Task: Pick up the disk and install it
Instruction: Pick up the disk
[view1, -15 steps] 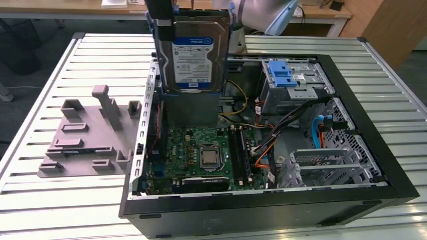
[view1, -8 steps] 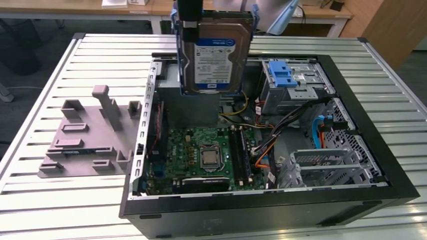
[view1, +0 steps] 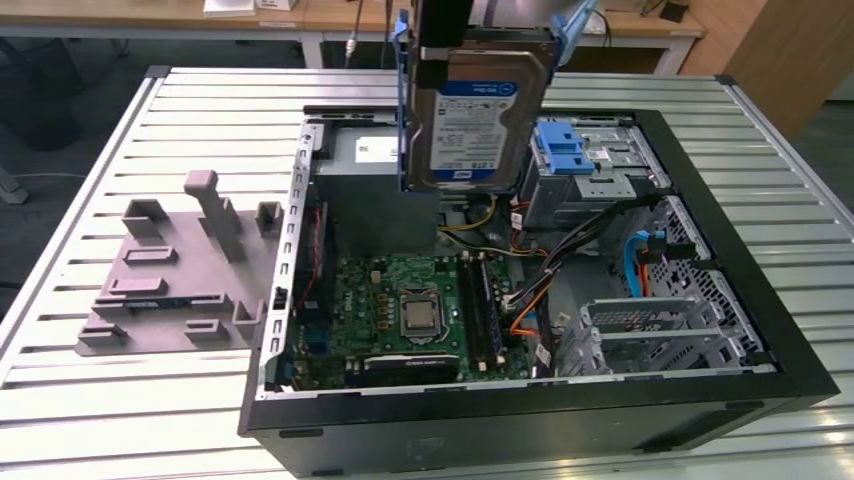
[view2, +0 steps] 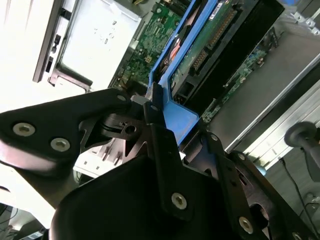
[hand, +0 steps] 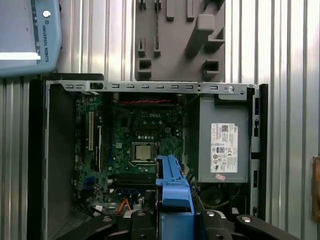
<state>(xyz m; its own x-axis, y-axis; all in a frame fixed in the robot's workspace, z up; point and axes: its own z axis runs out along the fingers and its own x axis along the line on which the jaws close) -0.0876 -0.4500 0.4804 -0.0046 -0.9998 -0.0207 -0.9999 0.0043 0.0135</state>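
The disk (view1: 474, 120), a silver drive with a white-and-blue label in a blue carrier, hangs upright above the open computer case (view1: 747, 300), over its rear middle. My gripper (view1: 447, 30) grips it from above at the exterior view's top edge. In the second wrist view the black fingers (view2: 152, 112) are shut on the blue carrier (view2: 182, 117), and the drive's green circuit side (view2: 200, 45) runs away from them. The first wrist view looks down past the carrier (hand: 172, 185) onto the motherboard (hand: 140, 140).
Inside the case lie the motherboard (view1: 400, 310), a grey power supply box (view1: 367, 150), a blue-latched drive cage (view1: 567, 150) and a metal bay (view1: 654, 335) amid cables. A grey moulded fixture (view1: 174, 280) sits on the slatted table at the exterior view's left.
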